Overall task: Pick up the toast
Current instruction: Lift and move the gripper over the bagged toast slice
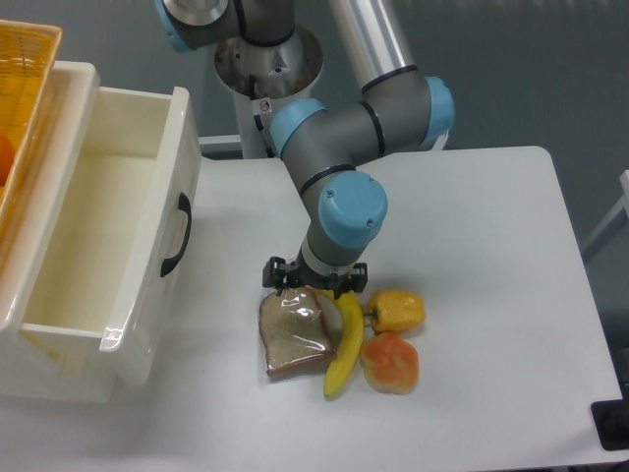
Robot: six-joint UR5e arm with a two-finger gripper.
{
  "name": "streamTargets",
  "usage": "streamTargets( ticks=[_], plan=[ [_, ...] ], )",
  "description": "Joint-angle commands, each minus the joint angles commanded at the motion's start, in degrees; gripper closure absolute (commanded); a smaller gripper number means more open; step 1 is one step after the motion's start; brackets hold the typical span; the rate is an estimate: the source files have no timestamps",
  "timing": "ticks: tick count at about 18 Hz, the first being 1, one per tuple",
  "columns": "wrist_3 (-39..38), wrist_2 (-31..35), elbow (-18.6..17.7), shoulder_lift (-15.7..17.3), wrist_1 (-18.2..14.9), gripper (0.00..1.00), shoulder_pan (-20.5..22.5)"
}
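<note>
The toast is a flat brown slice with a darker crust in shiny clear wrap, lying on the white table left of a banana. My gripper points straight down over the toast's upper, rounded end. Its black fingers stand apart, one at each side of that end, so it is open. I cannot tell whether the fingertips touch the wrap. The wrist hides the top edge of the slice.
A yellow pepper and an orange lumpy bun lie right of the banana. An open white drawer with a black handle stands at the left, with a yellow basket above it. The arm's base is at the back.
</note>
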Motion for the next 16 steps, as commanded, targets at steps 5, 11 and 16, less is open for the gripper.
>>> streamTargets(
  ticks=[5,11,16],
  plan=[
    [1.2,-0.1,0.3,-2.5,0.8,0.0,-0.2],
    [5.8,1.0,0.7,-2.9,0.8,0.0,-0.1],
    [8.0,2.0,0.7,-4.5,0.9,0.0,0.0]
  ],
)
